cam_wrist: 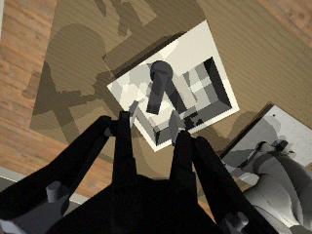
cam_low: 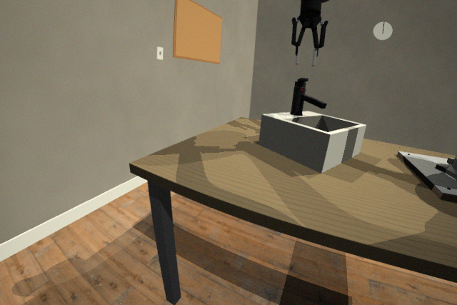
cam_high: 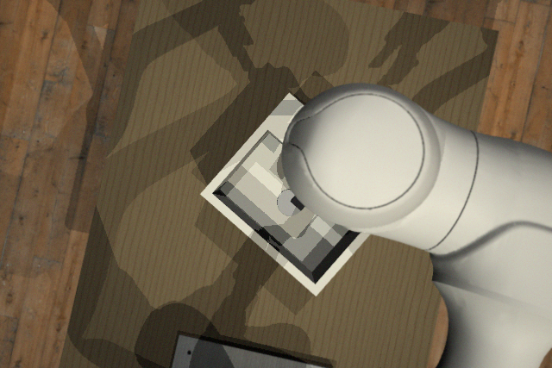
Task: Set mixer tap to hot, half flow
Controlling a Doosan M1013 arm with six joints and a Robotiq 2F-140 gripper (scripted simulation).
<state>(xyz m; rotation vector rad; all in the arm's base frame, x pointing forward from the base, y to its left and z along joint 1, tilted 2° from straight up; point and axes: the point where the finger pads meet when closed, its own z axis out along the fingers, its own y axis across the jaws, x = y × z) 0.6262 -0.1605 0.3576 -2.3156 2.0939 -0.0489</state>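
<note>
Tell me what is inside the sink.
The sink basin shows a round drain on its floor and nothing else. In the top view the arm covers the rear part, tap included.

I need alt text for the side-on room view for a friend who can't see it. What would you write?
A robot arm's black pincer hangs partly open, holding nothing, in the air directly above a black mixer tap. The tap stands on the back rim of a white box-shaped basin, which sits on a wooden table. Behind are grey walls with a cork board.
</note>
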